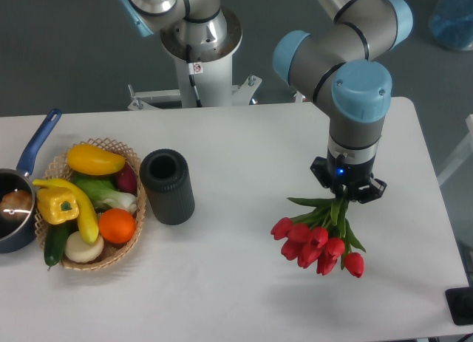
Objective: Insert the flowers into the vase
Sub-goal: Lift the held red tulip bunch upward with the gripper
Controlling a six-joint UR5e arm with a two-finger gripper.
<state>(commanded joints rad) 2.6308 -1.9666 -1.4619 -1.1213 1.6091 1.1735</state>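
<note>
The gripper pinched the flowers by their stems, blooms hanging toward the table. The vase stood upright well to their left, beside a wicker basket of produce. No legible writing showed.

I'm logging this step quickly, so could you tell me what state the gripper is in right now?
Gripper: closed on the stems of the red tulips, holding the bunch blooms-down, well to the side of the dark ribbed vase.
</note>
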